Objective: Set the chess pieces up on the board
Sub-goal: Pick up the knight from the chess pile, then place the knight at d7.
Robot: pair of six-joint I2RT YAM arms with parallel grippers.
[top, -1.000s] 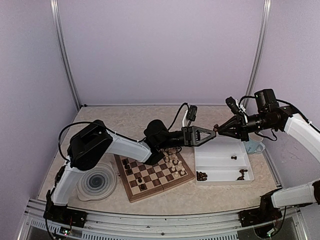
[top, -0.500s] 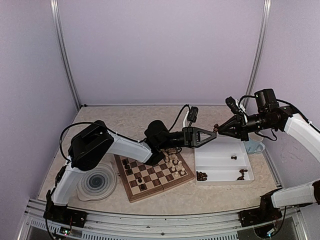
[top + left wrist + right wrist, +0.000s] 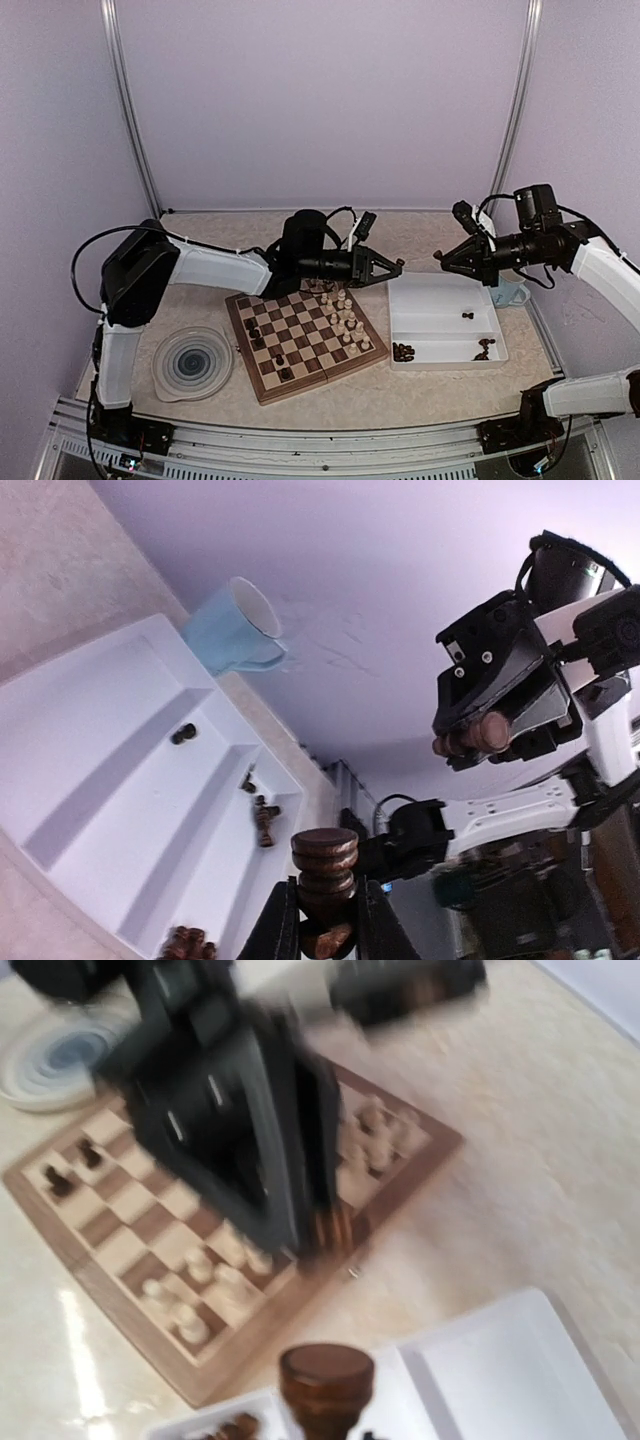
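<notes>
Dark brown turned wood sits between the fingers of the left gripper (image 3: 325,925); they are closed narrowly on one dark chess piece (image 3: 325,865), which points outward along the gripper's axis. In the top view this gripper hangs in the air just past the far right corner of the board (image 3: 320,378), between the board and the white tray (image 3: 440,300). The right gripper (image 3: 441,258) is closed above the tray's far edge, well apart from the left; a second dark piece (image 3: 325,1380) shows at its tip.

On the board, cream pieces (image 3: 345,322) cluster at the right side and a few dark pieces (image 3: 256,330) stand at the left; spare dark pieces (image 3: 403,351) lie in the tray.

Step in hand, by judgement: carrying a dark piece to its square. The next move calls for swinging the left arm over the dark side; turning the piece base-down; lowering it onto a vacant square without brushing its neighbours; then opening the fingers.
</notes>
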